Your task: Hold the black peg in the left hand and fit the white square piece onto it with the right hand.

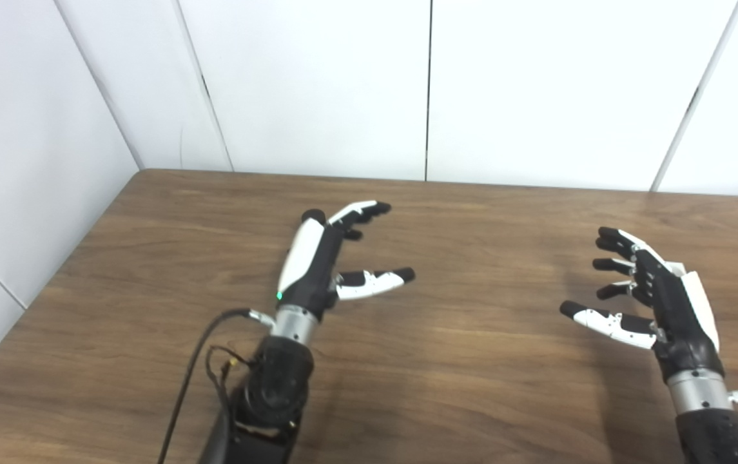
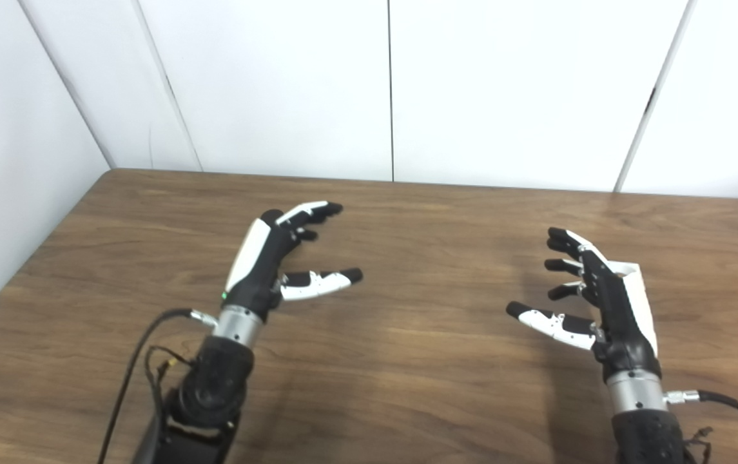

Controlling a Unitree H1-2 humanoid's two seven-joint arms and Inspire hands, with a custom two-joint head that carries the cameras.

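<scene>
My left hand [image 1: 317, 264] hovers over the wooden table [image 1: 472, 361] at centre left, open, fingers and thumb spread, holding nothing. A small black rounded top [image 1: 312, 215], apparently the black peg, shows just behind its knuckles; the rest is hidden by the hand. My right hand [image 2: 601, 296] is at the right, open, palm facing left, also holding nothing. A white corner [image 2: 631, 267] peeks out behind its back, likely the white square piece, mostly hidden.
White wall panels [image 1: 317, 84] enclose the table at the back and on the left. Bare wood lies between the two hands. A black cable [image 1: 182, 386] trails from the left wrist.
</scene>
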